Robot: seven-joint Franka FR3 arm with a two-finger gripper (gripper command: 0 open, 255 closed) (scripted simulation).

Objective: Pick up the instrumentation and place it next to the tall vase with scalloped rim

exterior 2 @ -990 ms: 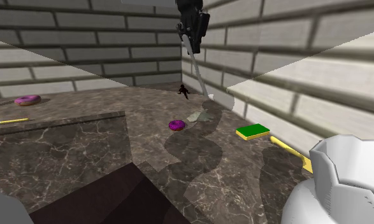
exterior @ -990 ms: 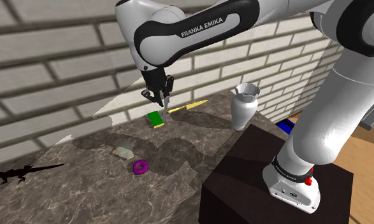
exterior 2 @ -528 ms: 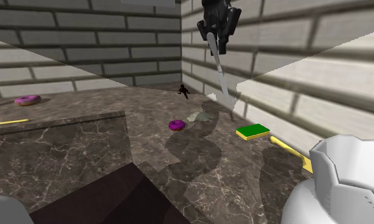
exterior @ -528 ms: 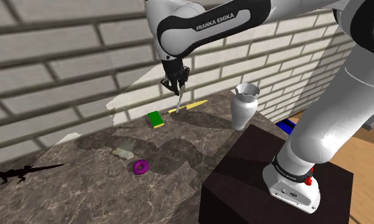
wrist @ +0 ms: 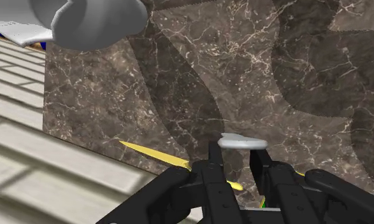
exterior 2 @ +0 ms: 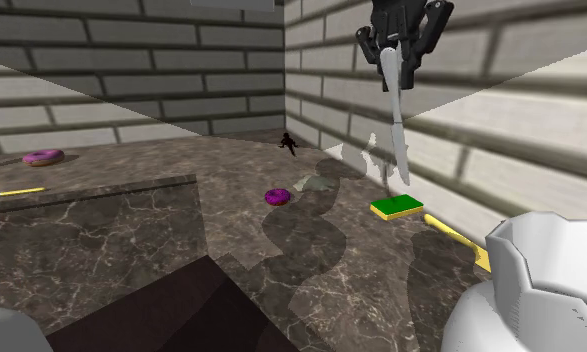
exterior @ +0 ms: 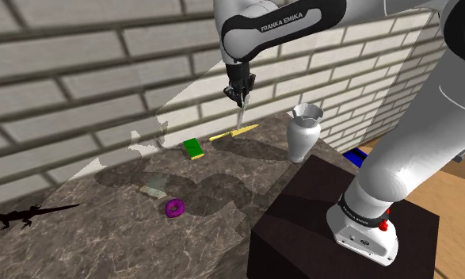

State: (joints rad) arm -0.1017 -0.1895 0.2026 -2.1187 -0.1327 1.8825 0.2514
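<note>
A room in a house, by its look: a dark brown veined marble tabletop (exterior: 246, 154) sits in a corner of pale grey brick walls (exterior: 56, 71), with a light wooden floor (exterior: 460, 230) beside it. A white vase with a scalloped rim (exterior: 304, 135) stands on the tabletop.

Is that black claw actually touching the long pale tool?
Touching. In the second exterior view the gripper clasps the top of the pale tool, which hangs from it.

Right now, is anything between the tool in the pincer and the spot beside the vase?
Nothing visible blocks it. The pincer holds the tool in the air; a yellow stick lies flat on the counter before the vase.
</note>
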